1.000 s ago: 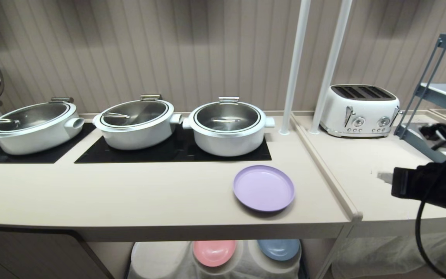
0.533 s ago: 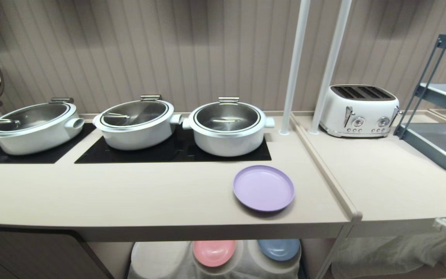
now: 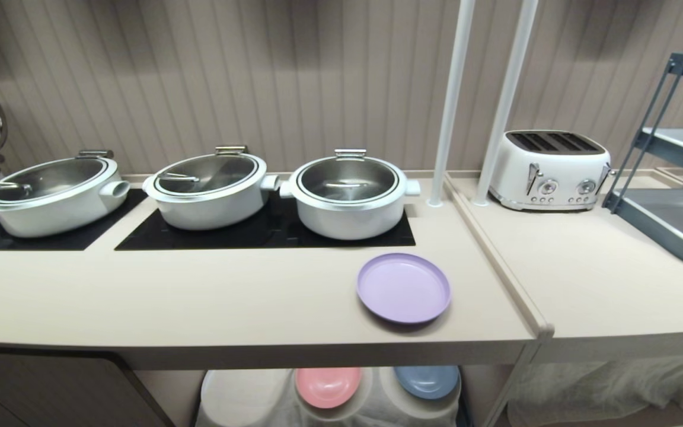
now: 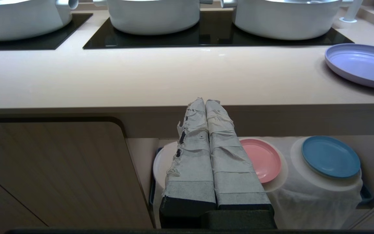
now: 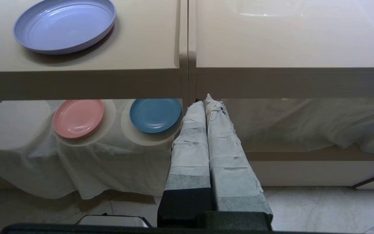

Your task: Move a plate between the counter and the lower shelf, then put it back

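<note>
While both taped grippers, left gripper [image 4: 205, 101] and right gripper [image 5: 205, 99], hang pressed together below the counter [image 3: 199, 296], the smooth round plate [image 3: 404, 288] lies near its front edge, before a lidded white pot [image 3: 348, 193].

We see the plate [image 3: 404, 288] as smooth lilac plastic with a soft sheen, lying on the counter [image 3: 199, 296], whose cream top looks smooth and faintly glossy. Behind the plate, glossy black hob panels [image 3: 258, 234] carry white pots [image 3: 348, 196] with shiny glass lids. Below the counter, wrinkled matt white cloth [image 5: 109, 156] drapes the shelf, and both grippers' fingers [image 4: 203, 156] wear rough, frayed pale tape.
</note>
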{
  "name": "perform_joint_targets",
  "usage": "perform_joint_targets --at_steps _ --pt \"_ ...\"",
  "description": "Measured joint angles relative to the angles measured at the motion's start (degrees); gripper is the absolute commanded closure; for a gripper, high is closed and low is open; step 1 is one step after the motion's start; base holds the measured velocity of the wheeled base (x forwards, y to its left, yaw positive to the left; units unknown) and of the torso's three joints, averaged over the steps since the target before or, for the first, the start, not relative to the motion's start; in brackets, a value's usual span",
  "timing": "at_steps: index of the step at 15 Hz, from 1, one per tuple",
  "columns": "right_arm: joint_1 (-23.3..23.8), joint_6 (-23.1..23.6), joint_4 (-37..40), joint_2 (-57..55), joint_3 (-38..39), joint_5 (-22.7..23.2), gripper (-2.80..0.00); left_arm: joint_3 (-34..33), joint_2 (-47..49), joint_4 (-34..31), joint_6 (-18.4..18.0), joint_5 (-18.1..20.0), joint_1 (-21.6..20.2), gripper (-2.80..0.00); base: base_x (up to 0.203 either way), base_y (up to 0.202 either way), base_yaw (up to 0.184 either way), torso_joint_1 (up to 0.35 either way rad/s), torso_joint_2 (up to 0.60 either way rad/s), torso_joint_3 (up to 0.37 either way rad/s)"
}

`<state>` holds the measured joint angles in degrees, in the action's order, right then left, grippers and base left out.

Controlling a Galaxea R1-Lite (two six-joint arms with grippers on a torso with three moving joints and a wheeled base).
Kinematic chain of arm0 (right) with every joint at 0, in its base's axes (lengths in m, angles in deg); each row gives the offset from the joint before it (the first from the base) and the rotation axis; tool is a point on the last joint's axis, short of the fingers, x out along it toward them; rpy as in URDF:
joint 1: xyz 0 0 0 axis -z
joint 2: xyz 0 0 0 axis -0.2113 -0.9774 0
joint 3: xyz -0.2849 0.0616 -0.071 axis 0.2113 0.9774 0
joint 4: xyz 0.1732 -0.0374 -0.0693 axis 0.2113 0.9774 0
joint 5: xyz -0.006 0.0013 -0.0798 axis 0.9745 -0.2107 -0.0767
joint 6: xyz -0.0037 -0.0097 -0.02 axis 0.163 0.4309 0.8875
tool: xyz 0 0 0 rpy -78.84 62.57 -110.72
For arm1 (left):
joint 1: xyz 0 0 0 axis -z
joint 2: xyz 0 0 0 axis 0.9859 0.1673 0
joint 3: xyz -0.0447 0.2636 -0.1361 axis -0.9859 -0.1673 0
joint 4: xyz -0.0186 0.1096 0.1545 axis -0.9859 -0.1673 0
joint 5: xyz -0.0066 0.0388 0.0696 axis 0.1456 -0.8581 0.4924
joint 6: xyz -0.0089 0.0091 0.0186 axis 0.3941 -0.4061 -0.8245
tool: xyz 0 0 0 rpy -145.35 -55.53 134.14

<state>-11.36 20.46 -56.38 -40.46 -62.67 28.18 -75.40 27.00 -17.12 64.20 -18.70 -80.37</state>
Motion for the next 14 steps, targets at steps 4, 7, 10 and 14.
perform_joint_targets --at_steps 4,7,10,14 --pt "0.0 1.0 2.9 10.3 0.2 -0.2 0.00 0.0 0.0 0.0 0.0 0.0 0.0 0.00 0.000 0.000 0.000 0.000 0.00 0.000" --pt "-0.2 1.3 6.2 18.7 1.1 -2.0 0.00 0.0 0.0 0.0 0.0 0.0 0.0 0.00 0.000 0.000 0.000 0.000 0.00 0.000" --pt "-0.4 1.5 9.4 24.6 2.4 -4.0 0.00 0.0 0.0 0.0 0.0 0.0 0.0 0.00 0.000 0.000 0.000 0.000 0.00 0.000" --pt "-0.5 1.1 9.5 26.5 3.1 -2.1 0.00 0.0 0.0 0.0 0.0 0.0 0.0 0.00 0.000 0.000 0.000 0.000 0.00 0.000"
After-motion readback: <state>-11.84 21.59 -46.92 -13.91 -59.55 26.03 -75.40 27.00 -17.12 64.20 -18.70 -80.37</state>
